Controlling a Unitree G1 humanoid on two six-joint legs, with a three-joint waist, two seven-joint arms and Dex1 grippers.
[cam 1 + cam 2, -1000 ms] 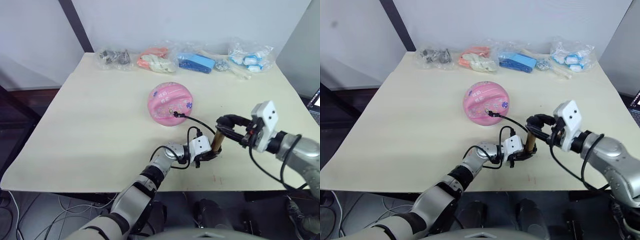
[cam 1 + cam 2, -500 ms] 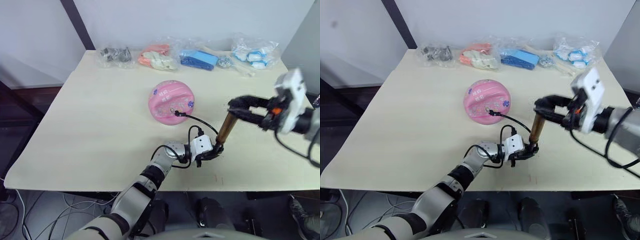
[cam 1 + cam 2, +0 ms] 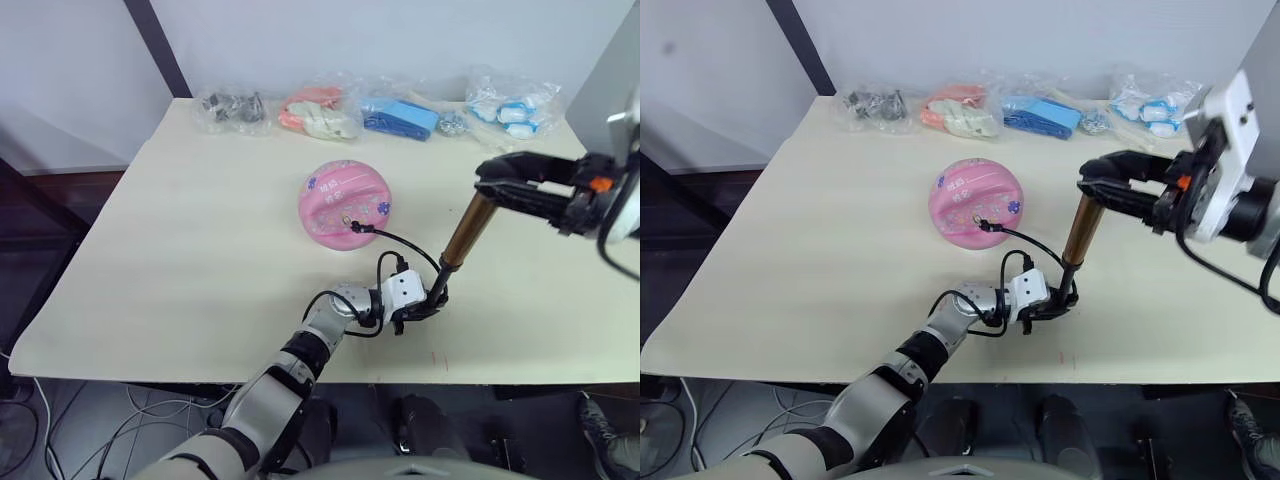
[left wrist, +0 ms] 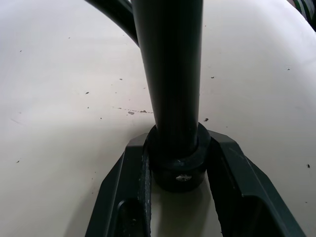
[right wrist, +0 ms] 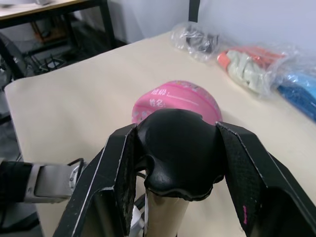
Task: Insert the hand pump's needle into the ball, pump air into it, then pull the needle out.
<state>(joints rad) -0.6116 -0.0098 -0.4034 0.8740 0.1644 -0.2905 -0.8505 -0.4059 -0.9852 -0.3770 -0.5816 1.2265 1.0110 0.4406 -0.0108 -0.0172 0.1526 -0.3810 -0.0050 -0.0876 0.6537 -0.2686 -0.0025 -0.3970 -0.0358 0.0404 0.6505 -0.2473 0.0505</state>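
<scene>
The pink ball [image 3: 345,203] lies mid-table, with the thin black hose [image 3: 405,243] running from its near side to the hand pump [image 3: 466,233]; the needle is hidden where the hose meets the ball. The pump stands tilted, its gold barrel raised and a black rod [image 3: 440,283] showing below it. My left gripper [image 3: 432,303] is shut on the pump's black end cap [image 4: 178,170] on the table, with a finger [image 4: 242,190] on each side. Up at the right, my right gripper [image 3: 492,178] is shut on the black T-handle [image 5: 174,148].
Several clear plastic bags [image 3: 312,115] of small items line the table's far edge. The table's front edge [image 3: 440,372] runs just below my left gripper. Bare tabletop [image 3: 180,250] lies left of the ball.
My right gripper has risen with the T-handle, drawing the gold barrel up and baring the black rod. My left gripper and the ball stayed put.
</scene>
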